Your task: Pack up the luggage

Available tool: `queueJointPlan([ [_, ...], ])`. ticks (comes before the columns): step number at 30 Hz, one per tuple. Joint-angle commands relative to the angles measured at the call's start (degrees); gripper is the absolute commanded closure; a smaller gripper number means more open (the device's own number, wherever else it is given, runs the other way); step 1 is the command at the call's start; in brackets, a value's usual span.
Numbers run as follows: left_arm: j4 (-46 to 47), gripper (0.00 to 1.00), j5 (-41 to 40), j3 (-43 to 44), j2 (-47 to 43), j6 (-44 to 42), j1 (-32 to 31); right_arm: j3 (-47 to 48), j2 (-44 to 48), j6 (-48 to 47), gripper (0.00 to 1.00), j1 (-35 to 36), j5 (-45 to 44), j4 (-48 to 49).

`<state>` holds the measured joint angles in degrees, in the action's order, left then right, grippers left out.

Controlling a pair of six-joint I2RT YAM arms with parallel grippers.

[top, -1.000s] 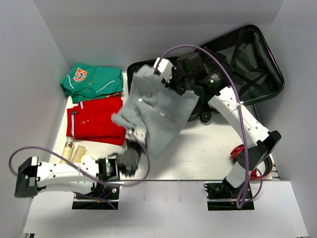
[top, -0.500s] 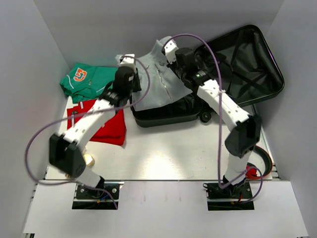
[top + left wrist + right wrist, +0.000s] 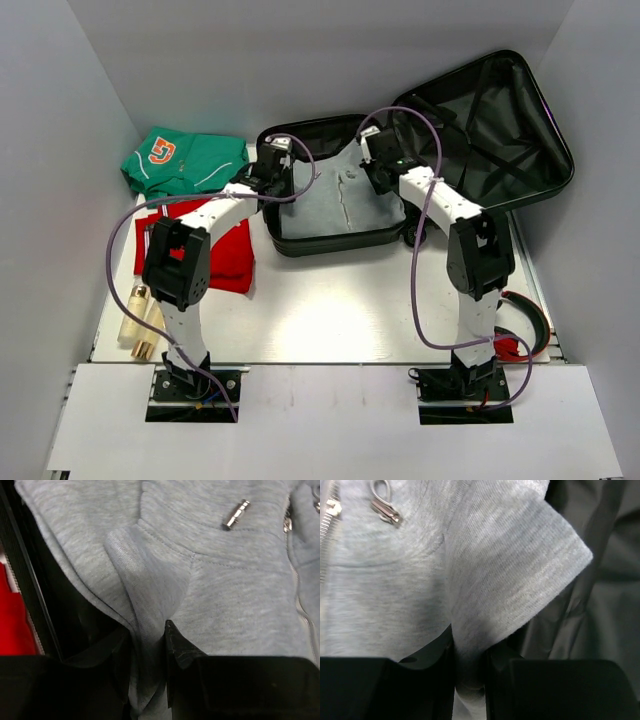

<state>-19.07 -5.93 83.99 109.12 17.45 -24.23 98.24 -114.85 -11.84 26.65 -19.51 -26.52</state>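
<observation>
The black luggage [image 3: 300, 243] lies open at the back of the table, its lid [image 3: 500, 120] spread to the right. A grey zip sweatshirt [image 3: 335, 200] lies in its near half. My left gripper [image 3: 277, 170] is shut on a fold of the grey sweatshirt [image 3: 210, 585] at its left end, over the luggage's left wall. My right gripper [image 3: 378, 165] is shut on a fold of the sweatshirt [image 3: 495, 580] at its right end, beside the black lining [image 3: 600, 610].
A green folded shirt [image 3: 185, 160] and a red folded garment [image 3: 225, 255] lie left of the luggage. Pale bottles [image 3: 140, 320] lie at the near left. A red and black object [image 3: 520, 335] lies at the near right. White walls enclose the table.
Both arms carried the grey sweatshirt from above the table to the back and lowered it into the luggage's near half, where it now lies spread.
</observation>
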Motion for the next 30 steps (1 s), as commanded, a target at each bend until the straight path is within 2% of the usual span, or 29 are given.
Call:
queueJointPlan([
  [1,-0.43,1.0,1.54,3.9,1.86,0.21,0.67,-3.04,3.58,5.06,1.0,-1.25,2.81,-0.28],
  [3,-4.81,0.89,0.58,7.74,3.37,0.39,1.11,-2.7,1.74,5.94,1.0,-1.86,3.33,-2.21],
  [5,-7.63,0.72,0.31,10.22,5.75,0.65,1.2,-1.74,0.6,6.3,1.0,-2.31,3.25,-3.62],
  [6,-8.34,0.57,0.22,10.84,5.84,0.48,1.38,-0.34,-0.89,6.3,1.0,-2.74,3.07,-4.32],
  [7,-8.53,0.53,0.13,11.11,5.58,0.48,1.38,0.2,-1.43,6.21,0.92,-2.84,3.07,-5.2],
  [8,-8.79,0.53,0.22,11.2,5.14,0.39,1.29,0.98,-2.3,6.04,0.69,-2.84,2.72,-5.55],
  [10,-9.57,0.41,0.13,11.55,3.3,-0.05,1.29,3.96,-2.66,4.37,0.39,-3.19,2.9,-6.95],
  [11,-9.76,0.31,0.31,11.64,2.68,-0.14,0.94,4.68,-2.84,3.58,0.25,-3.19,2.81,-7.48],
  [12,-9.84,0.01,0.31,12.68,0.94,-1.18,1.02,7.03,-3.01,3.31,0.11,-3.1,2.9,-8.19],
  [16,-16.59,0.0,0.31,18.65,-0.49,-2.68,0.5,14.59,-1.44,4.79,0.1,-3.01,3.6,-13.72],
  [19,-22.31,0.0,0.22,24.37,-1.28,-3.91,0.41,14.88,1.1,5.85,0.1,-3.01,3.25,-13.65],
  [23,-27.77,0.0,-2.23,25.0,-5.31,-3.66,2.33,13.47,3.84,7.52,0.13,-2.84,2.02,-13.29],
  [26,-31.46,0.0,-2.59,22.37,-8.57,-1.02,5.76,12.33,3.93,8.66,0.62,-3.01,3.25,-13.55],
  [27,-31.9,0.0,-2.42,21.58,-9.88,-0.58,6.47,11.55,3.49,8.93,0.82,-2.92,3.42,-13.73],
  [28,-33.47,0.0,-2.42,17.83,-11.11,0.64,8.74,10.76,2.62,9.28,0.88,-2.92,3.42,-14.17],
  [30,-34.8,0.0,-2.41,13.95,-12.87,1.35,10.6,9.26,1.74,10.95,0.94,-3.01,2.64,-14.0],
])
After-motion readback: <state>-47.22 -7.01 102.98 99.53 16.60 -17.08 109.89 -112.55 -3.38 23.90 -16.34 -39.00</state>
